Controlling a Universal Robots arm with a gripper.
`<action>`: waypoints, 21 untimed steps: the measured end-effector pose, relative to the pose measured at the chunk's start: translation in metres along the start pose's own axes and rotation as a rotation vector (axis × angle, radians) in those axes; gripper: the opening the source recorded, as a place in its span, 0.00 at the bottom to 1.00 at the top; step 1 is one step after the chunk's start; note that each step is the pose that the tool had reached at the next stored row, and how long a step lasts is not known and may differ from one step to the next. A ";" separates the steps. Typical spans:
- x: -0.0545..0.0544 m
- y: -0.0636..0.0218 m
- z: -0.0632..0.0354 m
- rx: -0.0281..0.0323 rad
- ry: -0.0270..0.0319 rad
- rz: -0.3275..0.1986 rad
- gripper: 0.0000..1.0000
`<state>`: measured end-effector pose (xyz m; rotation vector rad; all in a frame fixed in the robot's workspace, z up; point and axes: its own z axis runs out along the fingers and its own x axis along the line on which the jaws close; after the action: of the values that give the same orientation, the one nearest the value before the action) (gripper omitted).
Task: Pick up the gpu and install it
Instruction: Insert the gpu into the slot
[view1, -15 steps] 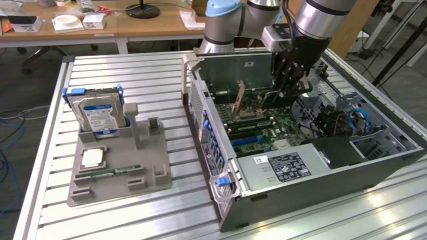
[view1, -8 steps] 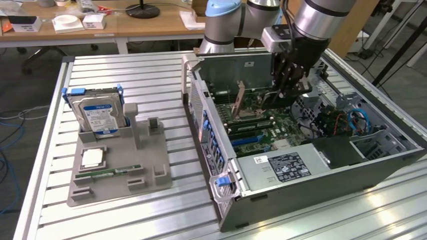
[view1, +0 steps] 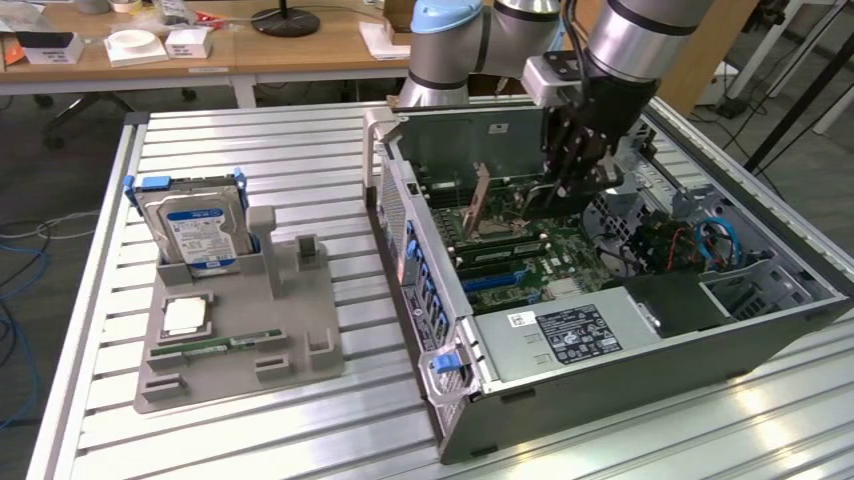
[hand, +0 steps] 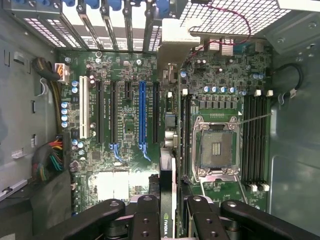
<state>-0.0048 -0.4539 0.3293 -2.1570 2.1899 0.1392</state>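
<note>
The exterior view gives us a high, angled look over the open computer case; the wrist view faces its motherboard closely, which both views share.

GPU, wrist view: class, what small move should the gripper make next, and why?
Probably a slight sideways shift toward the blue slot, before any lowering. The gripper holds the gpu edge-on above the motherboard, and its edge appears offset from that slot toward the CPU socket, so it is not yet lined up.

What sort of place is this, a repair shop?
Probably a robotics lab: a robot arm holds a graphics card inside an open computer case on a slatted metal bench, office desks behind.
</note>
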 end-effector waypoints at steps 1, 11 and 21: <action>0.000 0.0000 0.0003 0.0000 -0.0001 0.000 0.26; 0.000 0.0000 0.0024 0.0000 0.0000 0.000 0.26; 0.001 -0.0001 0.0047 0.0000 0.0000 0.000 0.26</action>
<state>-0.0048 -0.4539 0.3245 -2.1570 2.1899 0.1391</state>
